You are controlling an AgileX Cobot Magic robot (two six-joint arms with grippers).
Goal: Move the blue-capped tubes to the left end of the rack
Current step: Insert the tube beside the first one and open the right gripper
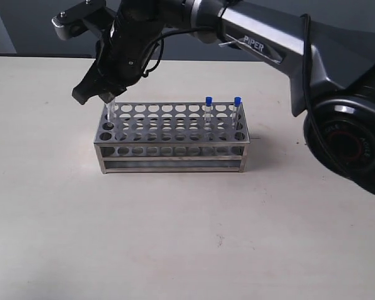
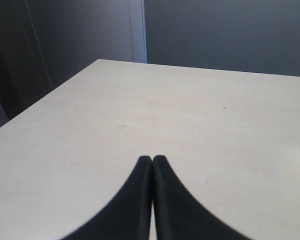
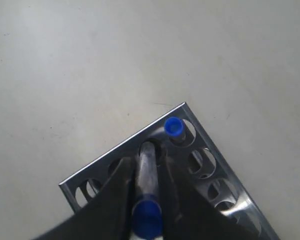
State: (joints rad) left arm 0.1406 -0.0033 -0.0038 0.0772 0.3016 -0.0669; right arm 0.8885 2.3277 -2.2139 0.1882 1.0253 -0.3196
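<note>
The steel rack (image 1: pixel 175 150) stands mid-table. My right gripper (image 1: pixel 97 97) reaches across to its left end, shut on a blue-capped tube (image 1: pixel 110 111) whose clear body dips into an end hole. In the right wrist view this tube (image 3: pixel 147 190) lies between the fingers, its foot in a hole of the rack (image 3: pixel 107 161), beside a second blue-capped tube (image 3: pixel 174 127) seated in the corner hole. Two more blue-capped tubes (image 1: pixel 209 103) (image 1: pixel 237 103) stand at the rack's right end. My left gripper (image 2: pixel 152 159) is shut and holds nothing, over bare table.
The right arm's dark joint hangs over the table's right side. The pale tabletop (image 1: pixel 175 237) stretches in front of the rack. The table's far edge (image 2: pixel 190 65) meets a grey wall.
</note>
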